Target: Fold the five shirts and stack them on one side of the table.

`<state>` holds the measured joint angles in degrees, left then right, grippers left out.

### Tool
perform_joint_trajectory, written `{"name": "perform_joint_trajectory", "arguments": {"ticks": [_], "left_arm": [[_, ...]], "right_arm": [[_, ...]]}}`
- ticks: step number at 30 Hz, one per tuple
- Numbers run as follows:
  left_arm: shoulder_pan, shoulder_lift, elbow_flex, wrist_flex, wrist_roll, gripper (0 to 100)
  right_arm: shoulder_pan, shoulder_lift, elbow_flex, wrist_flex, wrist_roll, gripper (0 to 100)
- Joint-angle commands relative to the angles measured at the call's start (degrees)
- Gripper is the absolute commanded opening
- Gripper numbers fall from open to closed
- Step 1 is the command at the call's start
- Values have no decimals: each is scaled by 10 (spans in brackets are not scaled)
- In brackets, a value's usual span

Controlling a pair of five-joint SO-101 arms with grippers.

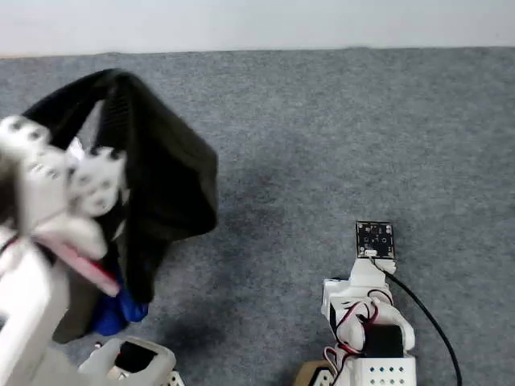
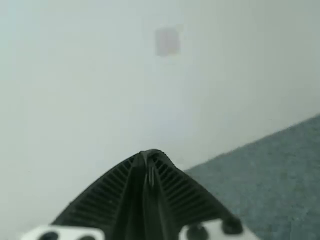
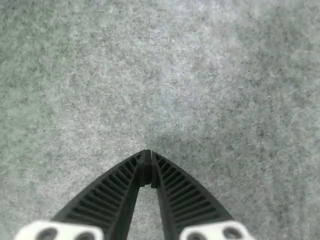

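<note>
A black shirt [image 1: 165, 185] hangs in the air over the table's left side, draped in long folds from its top near the back edge. My left gripper [image 2: 148, 157] is raised high and tips toward the pale wall; it is shut on the black shirt's top edge. Under the hanging cloth lies a blue shirt [image 1: 121, 310], bunched near the front left. My right gripper [image 3: 148, 155] is shut with nothing in it, just above bare grey carpet at the front right.
Grey carpet [image 1: 338, 137] covers the table. The right arm's body [image 1: 370, 322] sits folded at the front right, with a dark cable [image 1: 430, 318] trailing off it. A pale wall [image 1: 257, 24] runs behind the far edge.
</note>
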<state>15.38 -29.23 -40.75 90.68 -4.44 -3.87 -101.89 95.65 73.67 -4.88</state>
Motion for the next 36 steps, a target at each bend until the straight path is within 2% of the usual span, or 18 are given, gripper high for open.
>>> {"name": "perform_joint_trajectory", "arguments": {"ticks": [1,4,10,19,26,30,36], "left_arm": [[40,41,-1,-20,-5,2],[60,83,-4,-35,-5,2],[63,135,-5,-146,-10,2],[108,181,-5,-248,-76,2],[111,185,0,-345,-127,2],[107,184,20,-327,-139,2],[105,183,118,-178,-138,2]], "right_arm": [[-1,-2,9,-1,-4,10],[-1,-2,9,0,-4,9],[3,-2,9,-3,-4,9],[3,-2,9,-3,-4,9],[3,-2,9,-3,-4,9],[1,-2,9,-3,-4,9],[1,-2,9,-3,-4,9]]}}
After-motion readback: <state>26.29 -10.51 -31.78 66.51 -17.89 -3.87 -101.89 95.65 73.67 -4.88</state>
